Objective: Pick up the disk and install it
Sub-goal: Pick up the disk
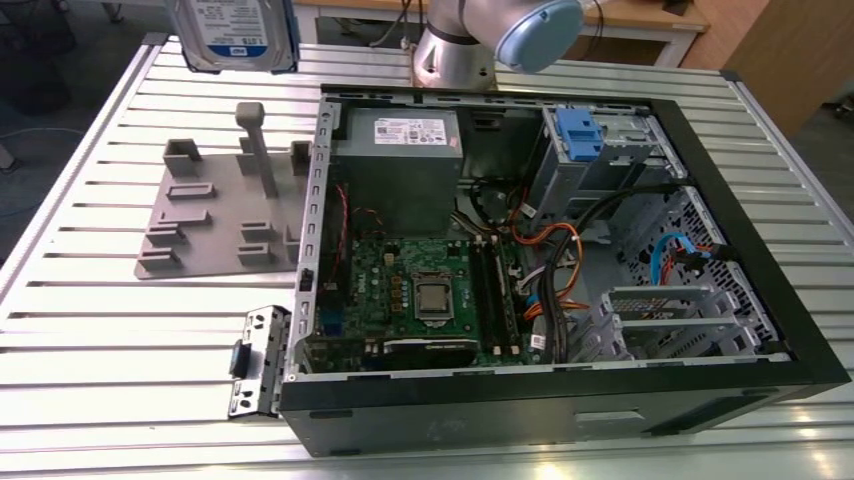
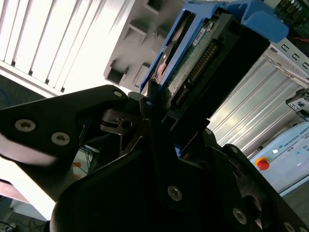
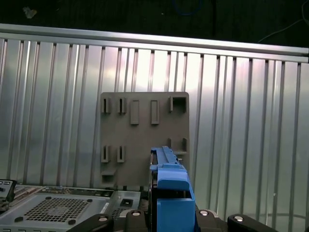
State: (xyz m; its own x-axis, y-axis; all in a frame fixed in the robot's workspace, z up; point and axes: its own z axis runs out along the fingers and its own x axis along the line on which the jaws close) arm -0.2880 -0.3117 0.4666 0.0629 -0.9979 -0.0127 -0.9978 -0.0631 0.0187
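Above the grey stand (image 1: 214, 225), the claw (image 3: 172, 213) is clamped on the disk (image 1: 235, 38); its long axis points down.

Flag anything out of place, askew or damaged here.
Nothing looks damaged. One oddity: a silver-grey metal bracket lies on the table beside the open computer case's corner, at the exterior view's lower left, apparently detached. The disk is off the table, clamped in the gripper.

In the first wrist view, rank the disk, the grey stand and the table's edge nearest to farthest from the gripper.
1. The disk, clamped in the gripper.
2. The grey stand, lying beneath the disk.
3. The table's edge, beyond the stand.
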